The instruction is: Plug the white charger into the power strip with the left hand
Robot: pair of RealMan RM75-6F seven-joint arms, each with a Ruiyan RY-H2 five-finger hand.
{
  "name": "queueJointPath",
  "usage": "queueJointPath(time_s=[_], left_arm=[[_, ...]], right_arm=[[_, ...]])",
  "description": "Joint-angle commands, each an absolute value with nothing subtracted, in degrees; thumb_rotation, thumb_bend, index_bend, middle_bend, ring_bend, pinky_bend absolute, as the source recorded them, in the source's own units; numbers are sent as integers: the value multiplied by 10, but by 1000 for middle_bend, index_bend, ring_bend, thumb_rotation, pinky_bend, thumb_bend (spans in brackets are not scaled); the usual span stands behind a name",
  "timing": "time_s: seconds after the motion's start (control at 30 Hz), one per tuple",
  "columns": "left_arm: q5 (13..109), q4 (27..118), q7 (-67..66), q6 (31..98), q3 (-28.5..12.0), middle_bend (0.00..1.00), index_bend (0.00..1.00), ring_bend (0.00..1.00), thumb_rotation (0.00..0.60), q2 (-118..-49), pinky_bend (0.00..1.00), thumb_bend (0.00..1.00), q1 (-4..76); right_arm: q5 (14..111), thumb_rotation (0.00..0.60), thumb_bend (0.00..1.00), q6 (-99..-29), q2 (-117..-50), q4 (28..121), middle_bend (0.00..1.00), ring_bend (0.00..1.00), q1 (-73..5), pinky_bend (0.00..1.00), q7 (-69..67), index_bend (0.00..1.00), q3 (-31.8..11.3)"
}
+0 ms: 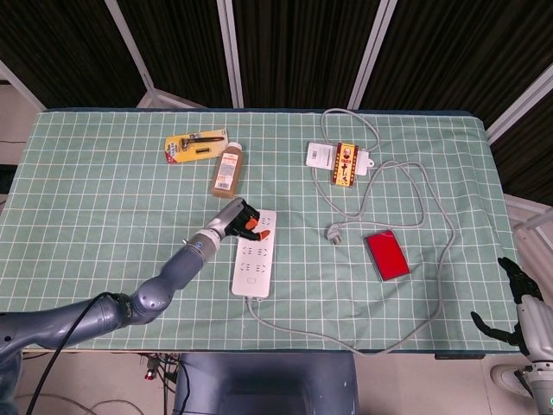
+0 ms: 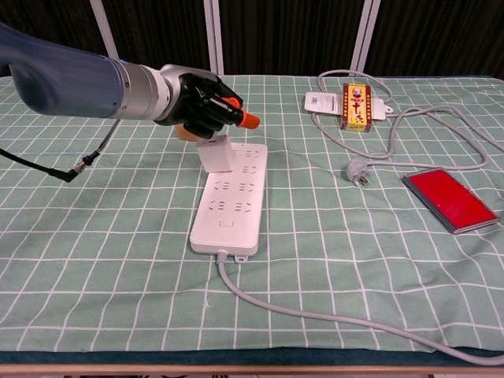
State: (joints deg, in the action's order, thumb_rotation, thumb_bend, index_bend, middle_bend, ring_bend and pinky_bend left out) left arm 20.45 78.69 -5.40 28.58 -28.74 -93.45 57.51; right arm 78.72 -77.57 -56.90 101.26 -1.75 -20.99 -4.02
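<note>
The white power strip [image 1: 253,259] [image 2: 228,209] lies lengthwise at the middle of the green gridded table. The white charger [image 2: 214,153] stands upright on the strip's far left corner. My left hand [image 1: 233,218] [image 2: 201,101] hovers right over the charger with its fingers curled into a fist, its underside at or just touching the charger's top. In the head view the hand hides the charger. Orange fingertips [image 2: 250,120] point right. My right hand [image 1: 527,316] hangs off the table's near right corner, fingers apart and holding nothing.
A brown bottle [image 1: 228,170] and a yellow tool package [image 1: 196,145] lie behind the strip. A yellow-red box [image 2: 356,105], a loose grey plug [image 2: 358,172] with its looping cable, and a flat red item [image 2: 449,199] occupy the right side.
</note>
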Motion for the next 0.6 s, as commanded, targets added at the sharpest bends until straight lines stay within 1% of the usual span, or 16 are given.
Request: queueJointPath(time_s=[0.03,0.6], left_arm=[[217,774,-42,284,-278,1000,923,1000,600,-943,1000,277,585],[272,726,11,274,-242,1000,923,1000,600,-975,1000,277,619]], right_arm=[[787,600,338,-776,-569,1012,0,0,-17,0,-210,0,-40],[785,600,338,-773,-568,1013,0,0,-18,0,-212,0,-40]])
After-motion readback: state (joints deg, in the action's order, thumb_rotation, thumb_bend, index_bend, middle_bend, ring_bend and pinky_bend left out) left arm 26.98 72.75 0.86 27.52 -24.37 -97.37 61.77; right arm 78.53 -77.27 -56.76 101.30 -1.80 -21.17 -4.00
